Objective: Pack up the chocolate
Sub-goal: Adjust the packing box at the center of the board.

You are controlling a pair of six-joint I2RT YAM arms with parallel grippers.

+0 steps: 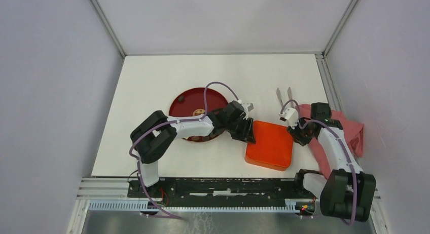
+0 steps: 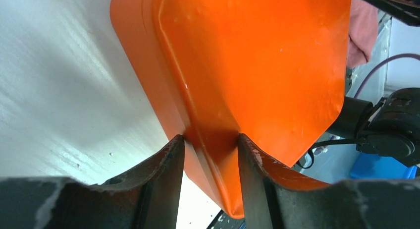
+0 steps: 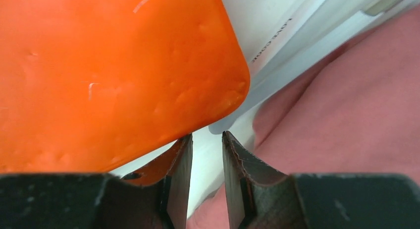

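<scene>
No chocolate shows in any view. The square orange box [image 1: 270, 145] lies closed on the white table, its smooth orange lid [image 2: 252, 55] filling the left wrist view. My left gripper [image 1: 247, 134] is at the box's left edge and partly open around that rim [image 2: 210, 140], a finger on each side. My right gripper [image 1: 300, 138] hovers just off the box's right corner [image 3: 218, 65]. Its jaws [image 3: 204, 137] stand a narrow gap apart with only table and cloth showing between them.
A dark red plate [image 1: 185, 100] with a tan round emblem [image 1: 199, 111] sits left of the box, partly under my left arm. Metal tongs [image 1: 283, 96] lie behind the box. A pink cloth [image 1: 350, 130] [image 3: 346, 100] is bunched at the right wall.
</scene>
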